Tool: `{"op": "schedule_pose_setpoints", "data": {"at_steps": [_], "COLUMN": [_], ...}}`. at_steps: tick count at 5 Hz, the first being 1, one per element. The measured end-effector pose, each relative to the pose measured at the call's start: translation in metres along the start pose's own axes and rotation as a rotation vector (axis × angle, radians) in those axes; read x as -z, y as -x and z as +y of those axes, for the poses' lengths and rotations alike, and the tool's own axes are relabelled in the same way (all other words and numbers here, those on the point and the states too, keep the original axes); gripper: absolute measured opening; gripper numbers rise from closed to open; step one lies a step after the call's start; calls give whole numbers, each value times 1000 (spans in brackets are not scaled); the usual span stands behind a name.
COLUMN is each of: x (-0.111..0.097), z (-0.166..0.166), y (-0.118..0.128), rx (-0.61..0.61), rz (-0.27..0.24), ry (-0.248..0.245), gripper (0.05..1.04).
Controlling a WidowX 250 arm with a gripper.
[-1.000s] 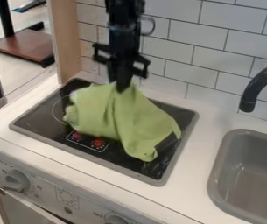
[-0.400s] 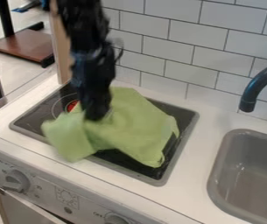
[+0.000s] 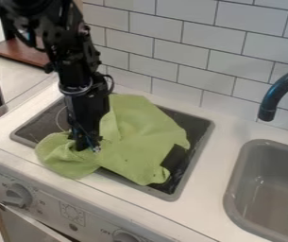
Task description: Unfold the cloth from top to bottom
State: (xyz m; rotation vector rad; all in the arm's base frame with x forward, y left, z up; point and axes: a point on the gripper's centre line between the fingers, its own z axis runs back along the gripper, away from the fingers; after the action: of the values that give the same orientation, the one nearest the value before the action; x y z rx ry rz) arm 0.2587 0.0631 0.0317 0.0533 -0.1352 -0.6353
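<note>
On the toy kitchen's black stovetop (image 3: 38, 124), your gripper (image 3: 87, 147) stands at the green cloth (image 3: 139, 134); whether it grips, you cannot tell. To spread the bunched left corner well, draw it low and slowly toward the front.

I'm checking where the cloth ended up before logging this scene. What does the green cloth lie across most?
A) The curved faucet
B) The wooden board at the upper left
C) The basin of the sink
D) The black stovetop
D: the green cloth is spread over the black stovetop, with one lobe reaching past its front edge onto the white counter.
</note>
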Motion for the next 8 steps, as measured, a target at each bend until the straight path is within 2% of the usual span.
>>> {"op": "schedule_pose_setpoints", "data": {"at_steps": [1,2,3,4,5,6,7,8], "x": [0,-2,-11,-31,-56,-77,-93,-94], "z": [-7,-8,-5,2,8,8,9,10], "y": [7,8,3,-7,-19,-24,-25,-25], "rx": [17,-19,-88,-198,-318,-338,-349,-344], "rz": [10,18,20,12,-3,-19,-28,-30], "ry": [2,13,30,31,14,32,62,60], "gripper": [231,441,683,956,1012,1005,999,999]}}
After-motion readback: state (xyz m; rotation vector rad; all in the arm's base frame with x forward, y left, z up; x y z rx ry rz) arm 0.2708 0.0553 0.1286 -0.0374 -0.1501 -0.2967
